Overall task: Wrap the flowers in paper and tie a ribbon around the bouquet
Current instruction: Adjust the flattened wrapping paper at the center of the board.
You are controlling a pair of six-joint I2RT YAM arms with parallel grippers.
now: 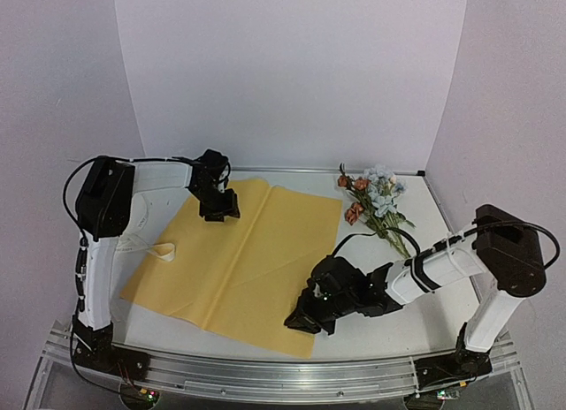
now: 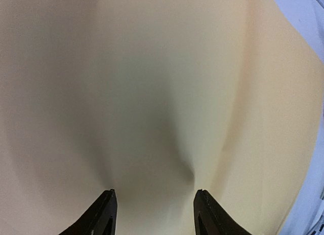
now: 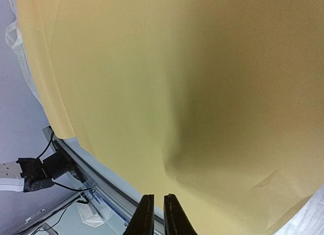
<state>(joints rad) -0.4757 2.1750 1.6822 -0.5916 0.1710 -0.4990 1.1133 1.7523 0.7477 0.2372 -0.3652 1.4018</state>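
The paper (image 1: 239,260) lies spread flat on the surface (image 1: 389,330), yellow-tan face up, with 1 corner pointing toward the near edge and a soft crease running across its middle.

The left arm rises from its base, bends at the elbow and reaches across to the sheet's far left corner, where the left hand (image 1: 218,207) points down onto the paper. In the left wrist view its 2 fingers (image 2: 107,214) stand well apart, about half spread, with the sheet (image 2: 152,93) filling everything beyond them. A small pucker sits in the paper near the right finger. Nothing is clamped between the fingers.

The right arm stretches low and leftward from its base, forearm almost level, and puts the right hand (image 1: 301,320) down on the paper close to the near corner. In the right wrist view its fingers (image 3: 145,217) are drawn nearly together, with only a thin slit left between them. A shadow lies on the paper (image 3: 177,68) beyond the tips, and the hand has no fold of the sheet pinched.

The flowers (image 1: 376,198) lie on the bare surface just beyond the paper's right corner, blossoms toward the back wall and stems pointing toward the right arm. The ribbon (image 1: 159,248) lies in a loop at the paper's left edge, beside the left arm.
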